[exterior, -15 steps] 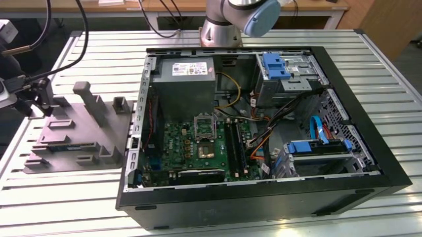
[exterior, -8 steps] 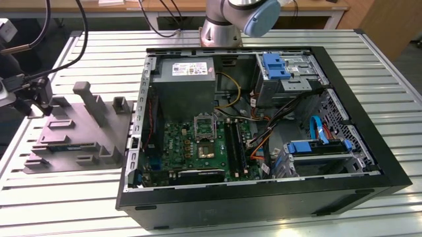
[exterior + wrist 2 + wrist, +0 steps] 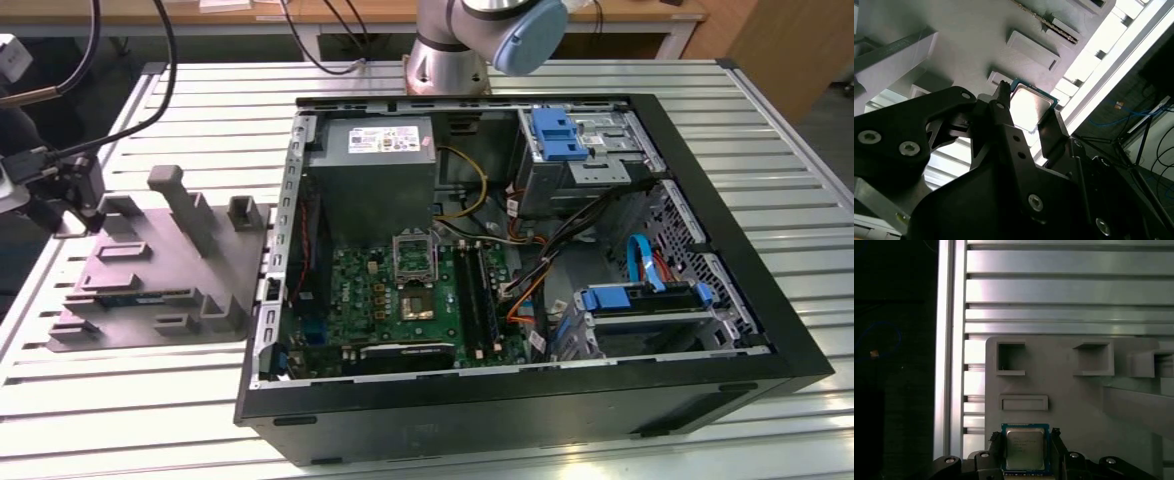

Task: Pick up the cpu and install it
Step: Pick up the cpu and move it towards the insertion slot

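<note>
The cpu, a small square chip with a pale silvery top and green rim, lies between my gripper fingers over the grey moulded holder. Both black fingers press against its opposite edges, so the gripper is shut on the cpu. Whether the chip still rests on the holder I cannot tell. In the exterior view my gripper hangs over the holder at its far-left corner. The dark metal-framed socket sits on the green circuit board inside the open computer case.
The black computer case lies open on the slatted aluminium table, to the exterior view's right of the holder. Upright posts rise from the holder close to the gripper. Cables, blue drive brackets and a power supply crowd the case.
</note>
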### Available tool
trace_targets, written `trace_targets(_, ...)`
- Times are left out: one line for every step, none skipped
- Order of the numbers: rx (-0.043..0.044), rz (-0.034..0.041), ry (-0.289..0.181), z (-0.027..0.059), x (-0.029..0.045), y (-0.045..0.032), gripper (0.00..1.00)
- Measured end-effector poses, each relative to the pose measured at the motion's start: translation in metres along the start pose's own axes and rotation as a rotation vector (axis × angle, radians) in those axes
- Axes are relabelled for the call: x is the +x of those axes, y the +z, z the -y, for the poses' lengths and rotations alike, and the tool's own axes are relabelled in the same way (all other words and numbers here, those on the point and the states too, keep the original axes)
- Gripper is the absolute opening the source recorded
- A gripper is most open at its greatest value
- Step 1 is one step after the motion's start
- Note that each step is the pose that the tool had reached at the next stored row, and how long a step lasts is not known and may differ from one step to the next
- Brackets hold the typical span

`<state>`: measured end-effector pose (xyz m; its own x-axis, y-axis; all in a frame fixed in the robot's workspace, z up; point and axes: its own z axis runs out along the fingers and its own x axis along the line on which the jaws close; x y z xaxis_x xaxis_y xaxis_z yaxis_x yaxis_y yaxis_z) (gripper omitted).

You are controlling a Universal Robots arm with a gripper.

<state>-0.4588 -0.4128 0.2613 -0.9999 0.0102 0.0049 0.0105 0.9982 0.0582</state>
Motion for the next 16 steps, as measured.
trace_targets(0.0000,-0.0001,0.000,0.0000,0.0000,-0.0004,0.47)
trace_targets(0.0000,-0.0001,0.000,0.0000,0.0000,-0.0008,0.47)
trace_targets(0.0000,0.0000,0.000,-0.0001,0.0000,-0.0011,0.47)
trace_targets(0.0000,0.0000,0.000,-0.0001,0.0000,-0.0015,0.47)
trace_targets(0.0000,0.0000,0.000,-0.0001,0.0000,-0.0020,0.47)
trace_targets(0.0000,0.0000,0.000,-0.0001,0.0000,-0.0023,0.47)
trace_targets(0.0000,0.0000,0.000,-0.0001,0.0000,-0.0027,0.47)
trace_targets(0.0000,0.0000,0.000,-0.0002,0.0000,-0.0031,0.47)
trace_targets(0.0000,-0.0001,0.000,-0.0002,0.0000,-0.0035,0.47)
trace_targets(0.0000,0.0000,0.000,-0.0002,0.0000,-0.0039,0.47)
trace_targets(0.0000,0.0000,0.000,-0.0002,0.0000,-0.0043,0.47)
trace_targets(0.0000,0.0000,0.000,-0.0003,0.0000,-0.0047,0.47)
trace_targets(0.0000,0.0000,0.000,-0.0003,0.0000,-0.0051,0.47)
trace_targets(0.0000,-0.0001,0.000,-0.0003,0.0000,-0.0055,0.47)
trace_targets(0.0000,-0.0001,0.000,-0.0003,0.0000,-0.0059,0.47)
trace_targets(0.0000,0.0000,0.000,-0.0003,0.0000,-0.0062,0.47)
